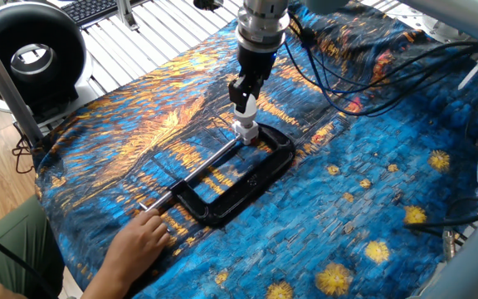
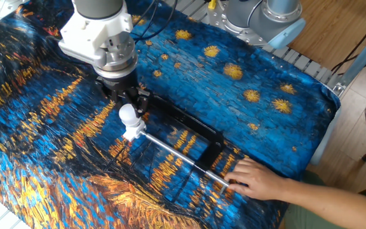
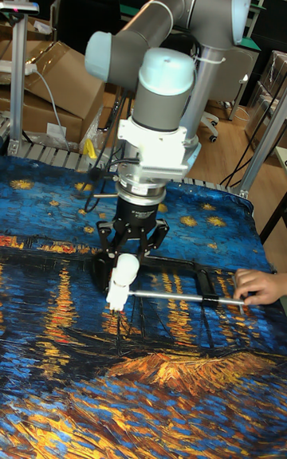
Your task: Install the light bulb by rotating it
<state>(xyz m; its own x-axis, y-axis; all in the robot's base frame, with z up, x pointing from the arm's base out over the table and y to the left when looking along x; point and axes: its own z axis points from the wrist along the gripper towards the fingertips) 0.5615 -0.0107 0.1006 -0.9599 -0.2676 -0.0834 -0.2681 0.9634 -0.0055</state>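
The light bulb, a small frosted-white globe, stands upright on the white socket base at the far end of a black C-clamp. My gripper comes straight down on it, its black fingers closed on either side of the globe. In one fixed view the bulb shows just under the gripper, above the socket base. In the tall fixed view the bulb hangs between the fingers of the gripper. The bulb's neck shows just above the socket base.
A person's hand holds the end of the clamp's silver screw rod near the table's front edge. A black ring-shaped device stands at the back left. Cables trail over the painted cloth behind the arm.
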